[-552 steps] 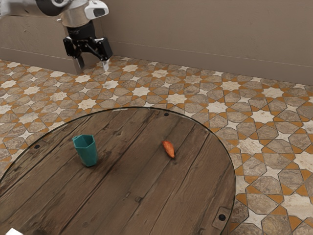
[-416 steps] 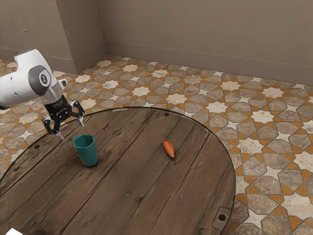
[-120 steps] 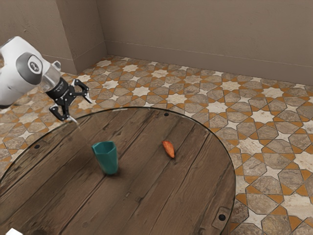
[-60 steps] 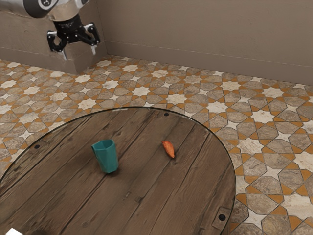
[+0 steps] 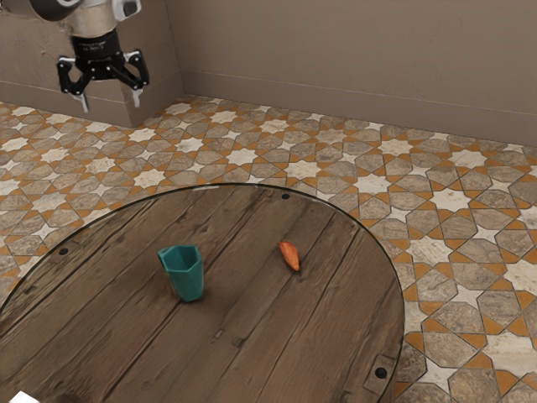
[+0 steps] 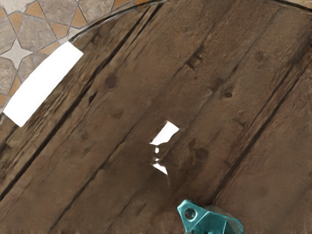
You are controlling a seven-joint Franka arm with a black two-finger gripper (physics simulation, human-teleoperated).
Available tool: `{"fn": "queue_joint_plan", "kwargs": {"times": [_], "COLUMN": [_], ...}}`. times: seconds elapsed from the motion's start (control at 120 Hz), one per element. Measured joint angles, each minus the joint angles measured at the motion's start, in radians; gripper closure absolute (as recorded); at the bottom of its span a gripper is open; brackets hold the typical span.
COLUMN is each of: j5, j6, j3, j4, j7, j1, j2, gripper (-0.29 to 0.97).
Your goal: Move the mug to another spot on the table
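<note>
The round wooden bench [image 5: 277, 336] takes up the foreground, with a white scrap [image 5: 18, 397] at its nearest corner on the exterior view's left. The mug [image 5: 182, 272] – teal, faceted – stands upright on the planks, a little to the exterior view's left of the bench's middle. A small carrot [image 5: 289, 254] lies to its right and slightly farther back, apart from it. Beyond the far rim runs a tiled floor [image 5: 377, 176] of star patterns, up to a plain wall [image 5: 352, 50]. High over that floor hangs the pincer [image 5: 110, 102], fingers spread and holding nothing – well apart from the mug. From the wrist camera, the mug's rim [image 6: 209, 222] shows on the planks.
</note>
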Motion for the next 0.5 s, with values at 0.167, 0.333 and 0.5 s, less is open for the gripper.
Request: {"fn": "queue_joint_plan", "kwargs": {"times": [0.167, 0.333, 0.5], "j5": [-0.001, 0.0, -0.001], "j6": [-0.01, -0.014, -0.016], "j3": [0.0, 0.0, 0.0], "j4": [0.0, 0.0, 0.0], "j7": [0.015, 0.027, 0.035], "j1": [-0.036, -0.028, -0.019], "j2": [0.0, 0.0, 0.0], "gripper": [0.0, 0.0, 0.0]}}
